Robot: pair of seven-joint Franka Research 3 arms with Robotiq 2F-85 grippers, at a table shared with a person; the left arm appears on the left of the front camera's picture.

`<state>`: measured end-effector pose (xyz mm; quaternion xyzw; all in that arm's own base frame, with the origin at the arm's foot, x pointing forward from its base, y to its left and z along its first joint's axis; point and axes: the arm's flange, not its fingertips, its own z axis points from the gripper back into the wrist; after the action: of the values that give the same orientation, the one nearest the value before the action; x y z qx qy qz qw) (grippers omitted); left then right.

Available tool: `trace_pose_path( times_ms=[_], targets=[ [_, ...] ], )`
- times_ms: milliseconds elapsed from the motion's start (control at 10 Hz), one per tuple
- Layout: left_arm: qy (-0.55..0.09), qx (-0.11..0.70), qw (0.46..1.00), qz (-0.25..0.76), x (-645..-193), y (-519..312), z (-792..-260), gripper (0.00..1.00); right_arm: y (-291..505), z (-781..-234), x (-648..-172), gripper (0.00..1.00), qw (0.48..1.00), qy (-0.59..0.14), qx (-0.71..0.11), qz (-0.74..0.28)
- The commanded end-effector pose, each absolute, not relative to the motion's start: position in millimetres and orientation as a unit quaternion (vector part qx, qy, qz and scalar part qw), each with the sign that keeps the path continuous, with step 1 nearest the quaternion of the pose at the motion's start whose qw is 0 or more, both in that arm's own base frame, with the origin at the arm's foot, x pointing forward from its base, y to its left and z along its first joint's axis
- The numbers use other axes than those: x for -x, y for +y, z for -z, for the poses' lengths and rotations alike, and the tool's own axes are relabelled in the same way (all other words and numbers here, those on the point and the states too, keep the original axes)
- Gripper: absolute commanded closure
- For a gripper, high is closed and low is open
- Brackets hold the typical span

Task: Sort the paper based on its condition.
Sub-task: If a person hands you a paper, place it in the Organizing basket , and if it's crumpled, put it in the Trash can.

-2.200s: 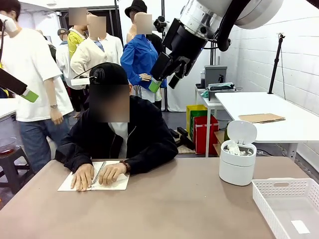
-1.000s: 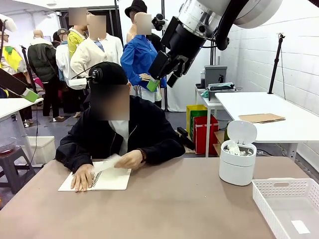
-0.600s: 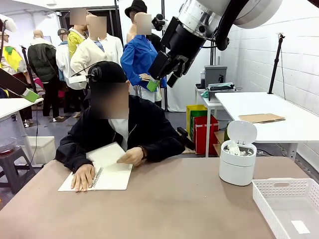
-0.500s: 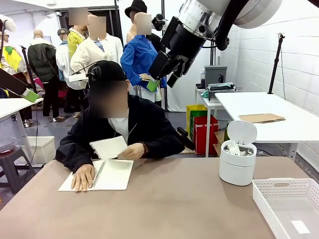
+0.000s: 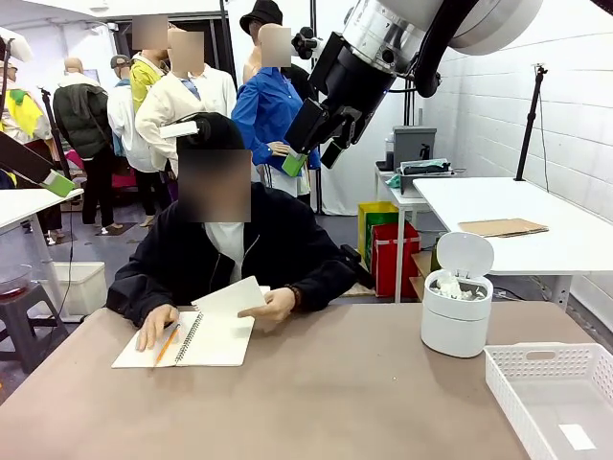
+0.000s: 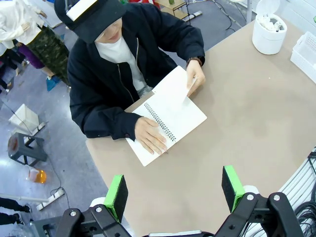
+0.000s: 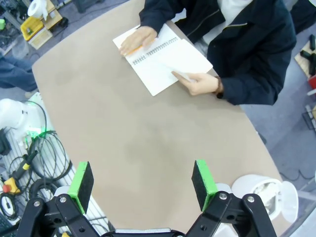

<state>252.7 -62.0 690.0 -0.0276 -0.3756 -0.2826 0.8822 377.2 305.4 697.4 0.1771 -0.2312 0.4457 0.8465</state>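
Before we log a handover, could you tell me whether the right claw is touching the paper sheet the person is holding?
Apart. In the right wrist view the right claw hangs open over bare table, well short of the sheet pinched in the person's hand over the notebook.

A matt, smooth brownish surface is shown by the table (image 5: pixel 316 402), while the spiral notebook (image 5: pixel 215 340) is made up of plain white matt paper bound by a thin wire coil, and the loose sheet (image 5: pixel 233 296) held above it is of the same smooth paper. Glossy white plastic is seen on the lidded bin (image 5: pixel 457 311), in which crumpled, rough-looking paper wads (image 5: pixel 450 287) are held, and perforated white plastic on the basket (image 5: pixel 508 383). Soft dark cloth is worn as the person's jacket (image 5: pixel 278 249), and black casing with matt green pads is shown on the left gripper (image 6: pixel 173 191) and the right gripper (image 7: pixel 142 183).
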Motion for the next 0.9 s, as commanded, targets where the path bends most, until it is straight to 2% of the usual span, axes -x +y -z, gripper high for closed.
trace_pose_path(
  times_ms=[0,800],
  targets=[
    [-0.376,0.028,0.882,0.281,-252.3,-62.2,-690.3,0.0,304.6,-697.4,-377.3,0.0,0.848,-0.23,-0.18,-0.444],
    [-0.376,0.028,0.882,0.281,-252.3,-62.2,-690.3,0.0,304.6,-697.4,-377.3,0.0,0.848,-0.23,-0.18,-0.444]
  ],
)
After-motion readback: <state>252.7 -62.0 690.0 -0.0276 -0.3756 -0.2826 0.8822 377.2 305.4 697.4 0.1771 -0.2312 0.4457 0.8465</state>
